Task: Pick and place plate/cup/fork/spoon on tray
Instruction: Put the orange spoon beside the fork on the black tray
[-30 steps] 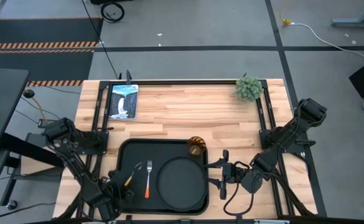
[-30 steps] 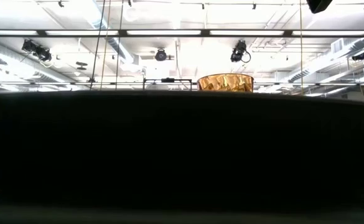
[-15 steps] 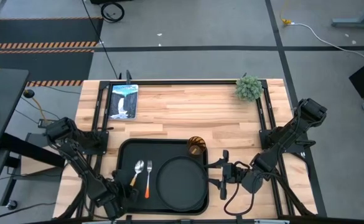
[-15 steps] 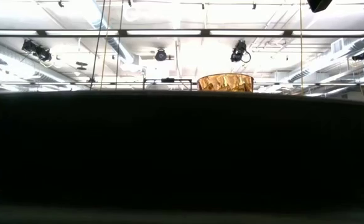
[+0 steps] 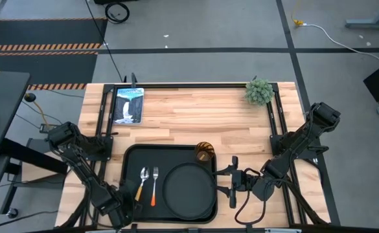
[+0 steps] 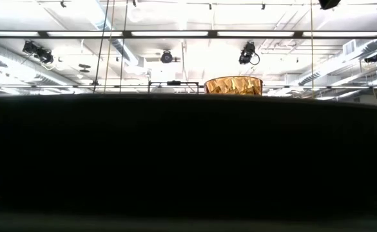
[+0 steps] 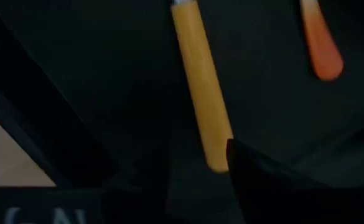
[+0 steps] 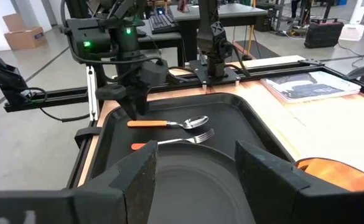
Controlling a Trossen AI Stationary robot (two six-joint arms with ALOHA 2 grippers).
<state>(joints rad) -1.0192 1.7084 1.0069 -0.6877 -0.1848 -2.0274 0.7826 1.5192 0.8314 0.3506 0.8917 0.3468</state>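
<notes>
The black tray (image 5: pixel 129 162) lies near the table's front edge. On it the round black plate (image 5: pixel 189 188) sits at the right. The fork (image 5: pixel 155 184) and the spoon (image 5: pixel 141 182) lie side by side at the left, flat on the tray floor. The amber cup (image 5: pixel 204 152) stands at the tray's far right corner. My left gripper (image 5: pixel 128 202) is open at the tray's near left corner, just above the free end of the spoon's handle (image 7: pixel 200 106). My right gripper (image 8: pixel 197 180) hangs open at the tray's right edge, beside the plate (image 8: pixel 194 186).
A small green plant (image 5: pixel 259 91) stands at the far right of the table. A picture book (image 5: pixel 128 105) lies at the far left. Black frame rails (image 5: pixel 105 123) run along both sides. Bare wood lies beyond the tray. In the low view the tray's wall hides all but the cup's rim (image 6: pixel 233 85).
My left gripper has let go of the spoon's handle and drawn back a little toward the table's near edge. The spoon, held aslant a second ago, now lies flat on the tray left of the fork.
</notes>
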